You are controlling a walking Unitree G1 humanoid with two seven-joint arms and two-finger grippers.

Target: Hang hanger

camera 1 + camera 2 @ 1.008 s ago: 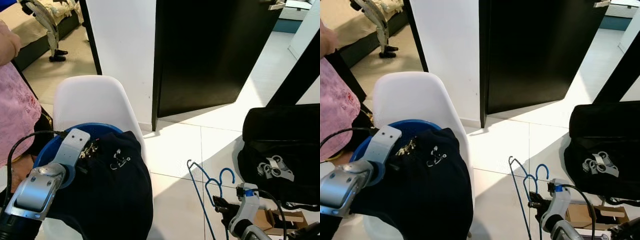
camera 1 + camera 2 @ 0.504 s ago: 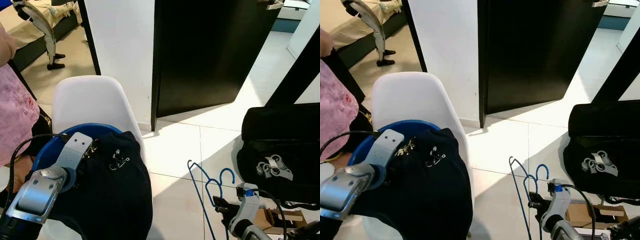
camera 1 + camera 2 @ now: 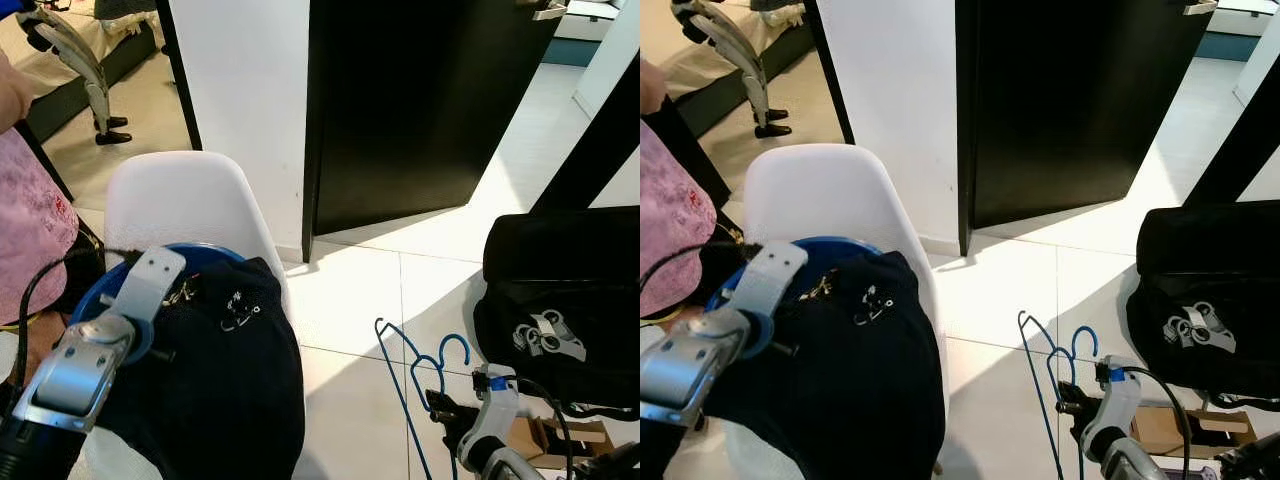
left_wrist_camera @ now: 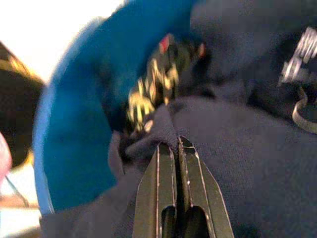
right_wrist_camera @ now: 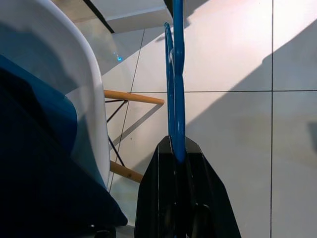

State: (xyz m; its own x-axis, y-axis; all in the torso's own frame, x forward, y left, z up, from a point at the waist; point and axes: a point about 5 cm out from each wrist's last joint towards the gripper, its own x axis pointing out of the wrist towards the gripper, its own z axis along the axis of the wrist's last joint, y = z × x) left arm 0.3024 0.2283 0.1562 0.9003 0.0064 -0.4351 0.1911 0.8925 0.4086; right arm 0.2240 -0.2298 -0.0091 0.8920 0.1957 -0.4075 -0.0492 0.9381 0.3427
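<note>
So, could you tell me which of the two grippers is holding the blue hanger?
The right gripper: its jaws clamp the blue hanger above the floor, while the left gripper pinches dark fabric in the blue basin.

No words, labels or numbers can be read anywhere here.

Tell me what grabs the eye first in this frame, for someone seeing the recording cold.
First, the dark navy garment heaped in a round blue plastic basin on the white moulded plastic chair, with the left tool pinched shut on a fold of the cloth. Next, to the robot's right, the right tool grips a thin blue hanger above the pale tiled floor, near a black bag.
</note>
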